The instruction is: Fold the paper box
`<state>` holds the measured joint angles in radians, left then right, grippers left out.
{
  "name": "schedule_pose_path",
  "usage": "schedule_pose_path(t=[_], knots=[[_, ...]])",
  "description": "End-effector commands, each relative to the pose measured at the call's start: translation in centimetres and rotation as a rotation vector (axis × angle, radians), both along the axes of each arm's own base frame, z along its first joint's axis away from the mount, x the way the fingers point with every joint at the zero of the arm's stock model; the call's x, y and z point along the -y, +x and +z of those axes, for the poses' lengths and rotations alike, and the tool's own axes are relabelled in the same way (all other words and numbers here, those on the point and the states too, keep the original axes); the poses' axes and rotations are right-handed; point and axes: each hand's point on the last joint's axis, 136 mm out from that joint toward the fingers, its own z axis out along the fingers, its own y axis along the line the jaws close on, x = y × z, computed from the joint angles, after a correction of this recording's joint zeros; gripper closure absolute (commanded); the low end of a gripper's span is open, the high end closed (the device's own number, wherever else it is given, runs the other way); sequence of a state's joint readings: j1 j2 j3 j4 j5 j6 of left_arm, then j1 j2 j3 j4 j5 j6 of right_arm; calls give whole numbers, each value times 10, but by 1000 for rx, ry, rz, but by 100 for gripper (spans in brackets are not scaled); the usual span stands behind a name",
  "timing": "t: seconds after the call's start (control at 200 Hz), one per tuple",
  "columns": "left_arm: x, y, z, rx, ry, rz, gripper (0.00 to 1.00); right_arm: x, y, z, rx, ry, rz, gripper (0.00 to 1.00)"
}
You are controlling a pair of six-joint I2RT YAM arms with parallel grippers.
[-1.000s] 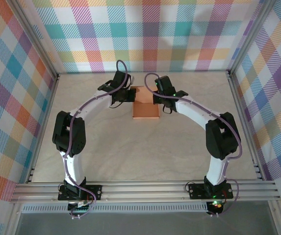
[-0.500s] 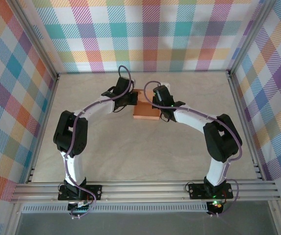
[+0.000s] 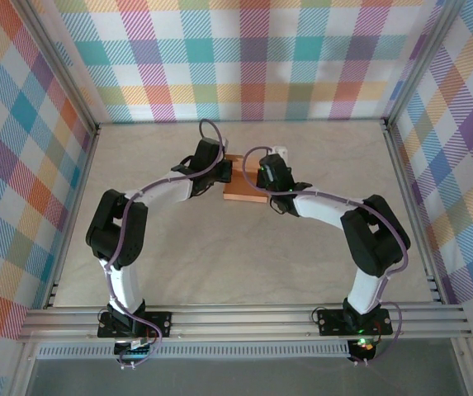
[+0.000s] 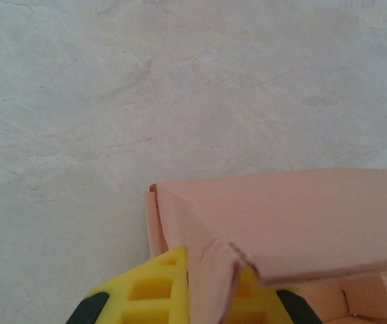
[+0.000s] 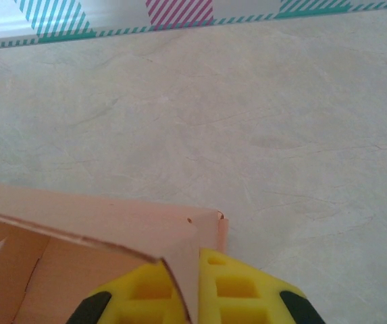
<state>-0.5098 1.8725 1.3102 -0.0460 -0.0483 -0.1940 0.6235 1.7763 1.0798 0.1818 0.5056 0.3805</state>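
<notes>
grippers from both arms meet at a small, shallow paper box (image 3: 244, 190) made of thin salmon-orange card. the paper box sits on the pale, marbled table (image 3: 244, 256), near the far middle, well away from the arm bases.

the left gripper (image 3: 222, 171) is at the left side of the paper box. from the left wrist, the paper box (image 4: 301, 216) is just in front of the left gripper (image 4: 210, 297) and off to its right. a bent piece of card at the corner runs down between the two yellow ribbed pads (image 4: 156, 290). the pads are pressed close on each side of it, so this gripper pinches the card.

the right gripper (image 3: 261, 175) is at the right side of the paper box. from the right wrist, the paper box (image 5: 98, 229) is in front of the right gripper (image 5: 188, 297) and off to its left, with the open inside showing. the end wall goes down between the yellow pads (image 5: 237, 290), and they pinch it too.

the two grippers are near each other, with the paper box between them.
</notes>
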Motion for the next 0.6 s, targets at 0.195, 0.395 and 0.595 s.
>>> schedule_pose_path(t=[0.195,0.395,0.595], knots=[[18,-28,1,56,-23,-63,100,-25,-16,13,83,75,63,100],[15,-40,-3,93,-6,-68,100,-26,-28,12,126,70,64,100],[12,-49,-11,93,-5,-63,100,-22,-38,4,98,106,43,100]])
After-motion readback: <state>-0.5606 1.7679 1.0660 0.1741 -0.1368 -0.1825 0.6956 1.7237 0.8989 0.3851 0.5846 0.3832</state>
